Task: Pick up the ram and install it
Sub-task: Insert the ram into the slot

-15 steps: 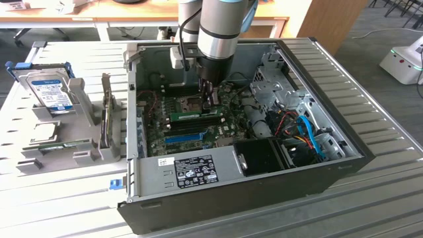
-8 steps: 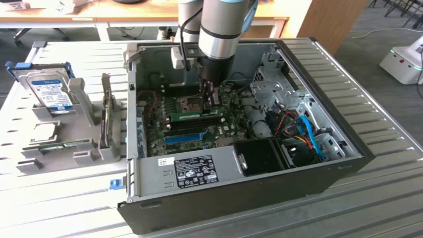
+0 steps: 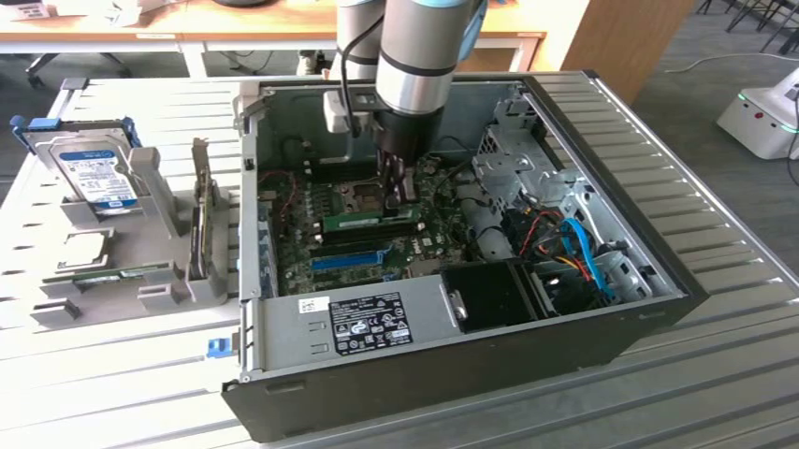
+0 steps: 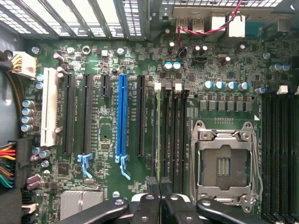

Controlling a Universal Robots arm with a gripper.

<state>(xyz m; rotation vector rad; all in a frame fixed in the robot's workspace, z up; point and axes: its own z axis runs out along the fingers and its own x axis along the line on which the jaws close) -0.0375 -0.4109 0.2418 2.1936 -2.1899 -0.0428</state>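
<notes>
Green and thin, the ram [image 3: 369,223] stands on edge in one of the long black memory slots near the centre of the exterior view. The slots sit on the motherboard [image 3: 297,273] inside an open computer case [image 3: 500,360], which lies on its side on a slatted metal counter [image 3: 699,374].

The grey robot arm [image 3: 418,56] reaches down from the upper edge of that view. Its hand [image 3: 399,195] is inside the case, at the end of the ram toward the exterior view's right.

In the wrist view the ram [image 4: 159,135] appears edge-on as a pale green line, with empty black slots [image 4: 174,135] beside it. The hand [image 4: 159,184] is drawn narrow, and its black fingertips [image 4: 152,183] sit side by side with barely a slit between them, in line with the ram's top edge. Whether they pinch that edge or only rest over it cannot be told.

A bright blue expansion slot [image 4: 122,116] runs parallel to the ram, with one black slot between them. In the exterior view this blue slot [image 3: 347,258] lies just below the ram. The metal-framed processor socket [image 4: 224,163] is on the other side of the memory slots.

At the exterior view's left, a hard drive [image 3: 100,178] with a blue-and-white label stands in a grey holder on the counter, well apart from the case.
</notes>
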